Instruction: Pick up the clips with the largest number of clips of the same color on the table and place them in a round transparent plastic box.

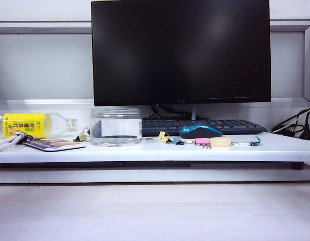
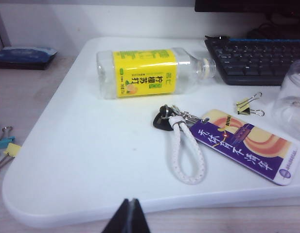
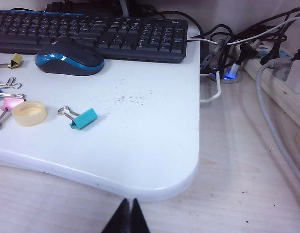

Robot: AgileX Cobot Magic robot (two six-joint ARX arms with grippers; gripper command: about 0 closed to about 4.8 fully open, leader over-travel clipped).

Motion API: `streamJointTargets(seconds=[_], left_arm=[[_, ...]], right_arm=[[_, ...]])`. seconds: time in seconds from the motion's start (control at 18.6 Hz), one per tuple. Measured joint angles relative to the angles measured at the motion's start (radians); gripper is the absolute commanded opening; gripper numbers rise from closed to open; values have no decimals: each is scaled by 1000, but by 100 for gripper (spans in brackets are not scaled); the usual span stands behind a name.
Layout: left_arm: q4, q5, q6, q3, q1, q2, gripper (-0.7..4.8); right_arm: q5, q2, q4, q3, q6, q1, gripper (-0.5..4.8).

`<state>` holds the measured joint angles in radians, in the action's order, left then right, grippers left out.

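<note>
A: What sits on the white tabletop (image 1: 144, 150)?

B: The monitor (image 1: 181, 50) behind the keyboard (image 1: 205, 125), then the round transparent plastic box (image 1: 115, 126) left of the mouse (image 1: 200, 131), upright, mouth up.

A: And the clips?

B: One yellow clip (image 2: 247, 106) lies just beside the box, another (image 1: 165, 136) between box and mouse. A teal clip (image 3: 83, 118) lies near a yellow cap (image 3: 29, 112).

A: The tools?

B: The left tool (image 2: 129, 216) and right tool (image 3: 127, 216) both hang at the tabletop's near edge, jaws pressed together, holding nothing.
</note>
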<state>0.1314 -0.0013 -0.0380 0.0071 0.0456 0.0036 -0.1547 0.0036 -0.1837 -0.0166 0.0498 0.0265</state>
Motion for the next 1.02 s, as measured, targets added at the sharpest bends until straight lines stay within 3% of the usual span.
streamJointTargets(seconds=[0.43, 0.54, 0.7, 0.86, 0.97, 1.02], left_arm=[[0, 0, -6, 0, 0, 0, -6], [0, 1, -66, 0, 0, 0, -6], [0, 1, -232, 0, 0, 0, -6], [0, 2, -386, 0, 0, 0, -5], [0, 29, -447, 0, 0, 0, -5], [0, 53, -466, 0, 0, 0, -6]], right_arm=[[0, 0, 0, 0, -3, 0, -6], [-2, 0, 3, 0, -95, 0, -6], [-55, 0, 51, 1, -403, 0, -6], [-113, 0, 183, 1, -636, 1, -3], [-234, 0, 308, 1, -689, 1, 48], [-282, 0, 340, -7, -693, 5, 133]])
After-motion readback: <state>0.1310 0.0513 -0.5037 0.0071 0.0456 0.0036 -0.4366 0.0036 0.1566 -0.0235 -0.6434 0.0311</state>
